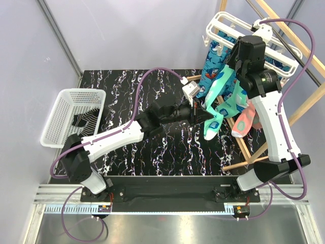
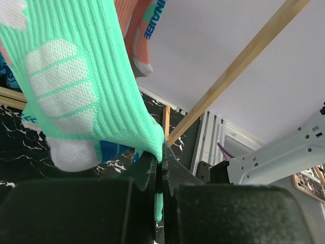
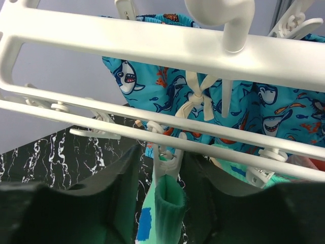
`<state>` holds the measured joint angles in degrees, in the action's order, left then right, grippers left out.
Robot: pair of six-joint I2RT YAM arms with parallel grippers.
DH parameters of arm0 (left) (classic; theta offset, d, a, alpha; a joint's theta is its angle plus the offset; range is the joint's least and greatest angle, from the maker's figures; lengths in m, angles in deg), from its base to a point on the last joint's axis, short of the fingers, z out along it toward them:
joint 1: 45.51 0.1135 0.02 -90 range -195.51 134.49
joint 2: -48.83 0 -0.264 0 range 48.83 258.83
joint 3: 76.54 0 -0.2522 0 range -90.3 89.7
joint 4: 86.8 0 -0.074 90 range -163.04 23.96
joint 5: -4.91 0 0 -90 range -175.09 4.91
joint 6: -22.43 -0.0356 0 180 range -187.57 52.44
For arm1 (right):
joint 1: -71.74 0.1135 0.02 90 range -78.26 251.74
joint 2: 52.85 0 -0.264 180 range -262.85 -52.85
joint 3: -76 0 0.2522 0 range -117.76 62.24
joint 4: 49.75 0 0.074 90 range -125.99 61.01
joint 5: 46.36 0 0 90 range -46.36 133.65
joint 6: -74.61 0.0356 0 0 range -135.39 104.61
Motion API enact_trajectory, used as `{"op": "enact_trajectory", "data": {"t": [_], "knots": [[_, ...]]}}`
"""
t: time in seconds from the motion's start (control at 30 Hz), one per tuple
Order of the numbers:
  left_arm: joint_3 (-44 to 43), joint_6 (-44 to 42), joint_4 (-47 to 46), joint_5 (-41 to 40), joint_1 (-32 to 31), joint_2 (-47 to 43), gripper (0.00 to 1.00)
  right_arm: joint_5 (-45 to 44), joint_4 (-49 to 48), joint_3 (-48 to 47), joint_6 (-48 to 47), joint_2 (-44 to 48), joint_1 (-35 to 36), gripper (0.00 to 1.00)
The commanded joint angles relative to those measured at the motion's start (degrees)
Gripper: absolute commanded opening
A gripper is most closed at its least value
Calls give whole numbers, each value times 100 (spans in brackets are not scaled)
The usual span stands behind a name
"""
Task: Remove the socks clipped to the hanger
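The white hanger [image 1: 229, 25] hangs at the back right with blue shark-print [image 1: 209, 71] shorts and mint-green [image 1: 219, 99] and salmon-pink [image 1: 245, 121] socks clipped under it. My left gripper [image 1: 204, 116] is shut on the lower edge of the mint-green sock [image 2: 76, 76], whose fabric is pinched between the jaws [image 2: 161, 152]. My right gripper [image 1: 237, 62] is up at the hanger and open. Its fingers stand on either side of a white clip [image 3: 170, 155] that holds the mint-green sock's cuff [image 3: 170, 213]. The hanger bars [image 3: 152, 46] and the shark shorts [image 3: 244, 107] are just behind.
A white mesh basket [image 1: 63, 104] stands at the left with a dark striped sock [image 1: 84, 119] in it. Light wooden frame bars [image 1: 299, 109] run around the hanger on the right; one also crosses the left wrist view [image 2: 238, 66].
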<state>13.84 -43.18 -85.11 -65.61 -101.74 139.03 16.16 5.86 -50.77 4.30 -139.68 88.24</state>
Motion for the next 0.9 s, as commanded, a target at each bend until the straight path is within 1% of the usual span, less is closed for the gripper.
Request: {"op": "enact_trajectory", "data": {"t": [0.0, 0.03, 0.1, 0.17, 0.2, 0.27, 0.33, 0.37, 0.47, 0.5, 0.53, 0.57, 0.73, 0.83, 0.87], "knots": [[-290, -170, -120, -112, -37, -309, 0, -389, -308, -257, 71, -10, -14, 45], [-290, -171, -120, -120, -37, -301, 0, -398, -317, -256, 80, -10, -6, 42], [-281, -179, -120, -112, -46, -309, 0, -424, -344, -248, 71, -19, -14, 31], [-263, -171, -128, -112, -46, -318, 0, -407, -352, -248, 71, -27, -14, 26], [-263, -179, -120, -120, -46, -309, 0, -381, -379, -256, 71, -27, -14, 21], [-228, -179, -128, -129, -46, -318, 0, -380, -414, -230, 80, -27, -6, 14], [-211, -171, -146, -138, -55, -318, 0, -372, -440, -248, 88, -53, -6, 3], [-210, -162, -146, -138, -46, -318, 0, -372, -440, -248, 97, -62, -14, 0], [-228, -153, -146, -138, -46, -309, 0, -328, -432, -265, 80, -63, -14, 0], [-228, -153, -155, -147, -46, -309, 0, -328, -414, -291, 88, -80, -14, 7], [-219, -144, -163, -129, -46, -309, 0, -328, -405, -292, 88, -71, -14, 31], [-228, -144, -163, -129, -46, -301, 0, -362, -405, -292, 123, -71, -6, 39], [-140, -74, -269, -112, -46, -301, 0, -477, -563, -239, 167, -54, -14, 52], [-158, -65, -269, -85, -55, -283, 0, -582, -581, -248, 176, -71, -6, 53], [-158, -65, -260, -77, -55, -283, 0, -652, -616, -239, 159, -63, -6, 50]]}}
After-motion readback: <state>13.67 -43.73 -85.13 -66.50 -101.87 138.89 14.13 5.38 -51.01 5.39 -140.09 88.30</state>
